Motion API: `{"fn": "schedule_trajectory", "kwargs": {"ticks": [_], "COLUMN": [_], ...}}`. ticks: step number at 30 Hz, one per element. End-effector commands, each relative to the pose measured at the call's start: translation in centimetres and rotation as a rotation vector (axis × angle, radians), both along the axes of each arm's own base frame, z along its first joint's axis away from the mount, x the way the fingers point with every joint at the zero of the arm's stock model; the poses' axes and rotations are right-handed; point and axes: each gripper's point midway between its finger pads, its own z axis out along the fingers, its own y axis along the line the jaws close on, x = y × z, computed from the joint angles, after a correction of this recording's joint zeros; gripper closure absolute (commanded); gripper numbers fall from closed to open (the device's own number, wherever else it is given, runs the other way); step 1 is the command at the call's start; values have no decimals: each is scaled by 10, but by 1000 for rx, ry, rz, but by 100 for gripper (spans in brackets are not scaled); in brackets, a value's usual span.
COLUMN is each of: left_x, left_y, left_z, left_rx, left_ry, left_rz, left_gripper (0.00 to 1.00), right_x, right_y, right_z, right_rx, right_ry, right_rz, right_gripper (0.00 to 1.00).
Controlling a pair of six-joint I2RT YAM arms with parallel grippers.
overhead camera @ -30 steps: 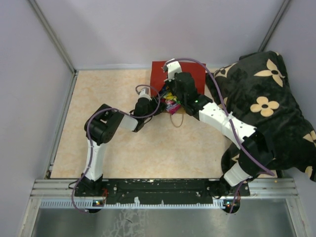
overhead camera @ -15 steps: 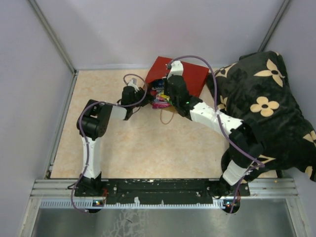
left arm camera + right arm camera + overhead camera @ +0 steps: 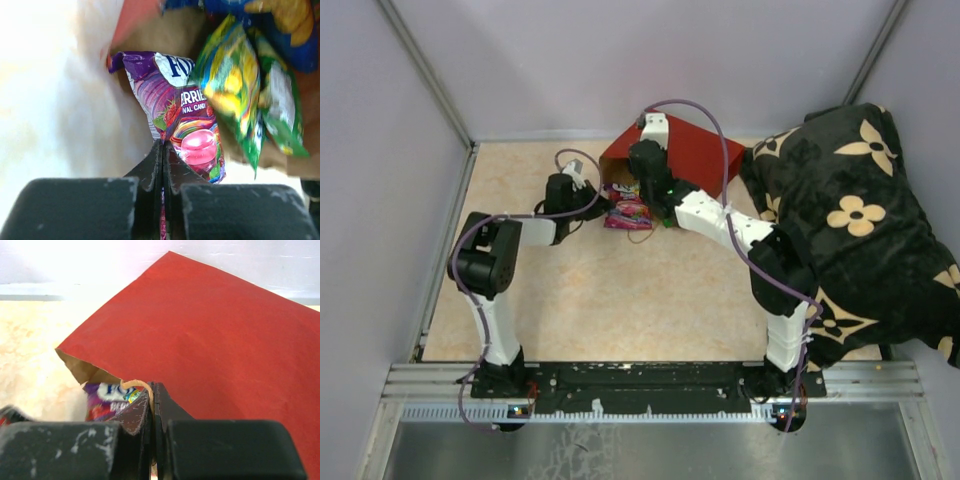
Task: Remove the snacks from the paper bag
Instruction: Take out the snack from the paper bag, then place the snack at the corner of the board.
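Observation:
The red paper bag (image 3: 695,150) lies tilted at the back of the table with its brown mouth toward the left; it fills the right wrist view (image 3: 215,335). My right gripper (image 3: 153,390) is shut on the bag's tan twine handle (image 3: 135,385). My left gripper (image 3: 163,150) is shut on the corner of a purple Fox's candy packet (image 3: 185,125), which lies at the bag's mouth (image 3: 625,212). A green packet (image 3: 235,85) hangs beside it. The blue packet shows behind, inside the bag's mouth. The small yellow box is out of view.
A black flowered cushion (image 3: 860,220) fills the right side of the table. Grey walls close the back and sides. A metal rail (image 3: 650,385) runs along the near edge. The tan tabletop (image 3: 610,290) lies between the arms.
The right gripper has pulled the bag's mouth to the left by its handle, tilting the bag. The left gripper has drawn back left with the purple packet.

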Motion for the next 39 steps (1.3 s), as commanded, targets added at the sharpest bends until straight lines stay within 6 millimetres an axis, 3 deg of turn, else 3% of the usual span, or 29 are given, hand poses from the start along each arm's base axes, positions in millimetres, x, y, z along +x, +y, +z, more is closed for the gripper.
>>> {"fn": "schedule_trajectory", "kwargs": {"ticks": [1, 6, 9, 13, 14, 15, 16, 17, 18, 19, 20, 21, 24, 26, 29, 33, 39], "left_x": [-42, -84, -91, -84, -80, -76, -70, -65, -57, -52, -50, -45, -49, -62, -91, -110, -90], "left_y": [5, 39, 77, 125, 138, 156, 171, 182, 190, 197, 205, 209, 189, 157, 110, 101, 100], "left_z": [23, 33, 25, 16, 15, 13, 12, 10, 10, 3, 3, 10, 26, 30, 19, -2, -18], "left_rx": [-7, 59, 165, 389, 454, 536, 606, 670, 724, 782, 829, 854, 809, 720, 642, 613, 665], "left_ry": [-58, -86, -31, 17, 34, 56, 75, 96, 118, 176, 234, 258, 207, 123, 4, 8, 81], "left_rz": [-54, 23, 154, 287, 318, 358, 397, 412, 410, 416, 441, 465, 449, 376, 203, 164, 183], "left_gripper": [100, 100, 100, 100, 100, 100, 97, 89, 73, 42, 16, 5, 0, 0, 0, 0, 0], "right_x": [10, 13, 13, 12, 12, 10, 8, 6, 3, -1, -5, -9, -21, -35, -52, -76, -106], "right_y": [-13, -21, -19, -16, -15, -14, -14, -14, -16, -20, -23, -27, -42, -53, -70, -93, -106], "right_z": [34, 33, 35, 45, 49, 52, 56, 59, 63, 70, 75, 79, 94, 110, 121, 126, 116], "right_rx": [38, 48, 52, 44, 40, 30, 26, 24, 20, 25, 26, 28, 61, 92, 95, 129, 212], "right_ry": [-73, -62, -54, -64, -68, -68, -70, -72, -74, -85, -92, -99, -125, -147, -166, -188, -197], "right_rz": [-79, -76, -21, 29, 41, 55, 67, 73, 77, 77, 77, 75, 62, 67, 55, 39, 69], "right_gripper": [100, 100, 94, 87, 83, 71, 51, 29, 11, 2, 1, 1, 1, 1, 1, 1, 1]}}
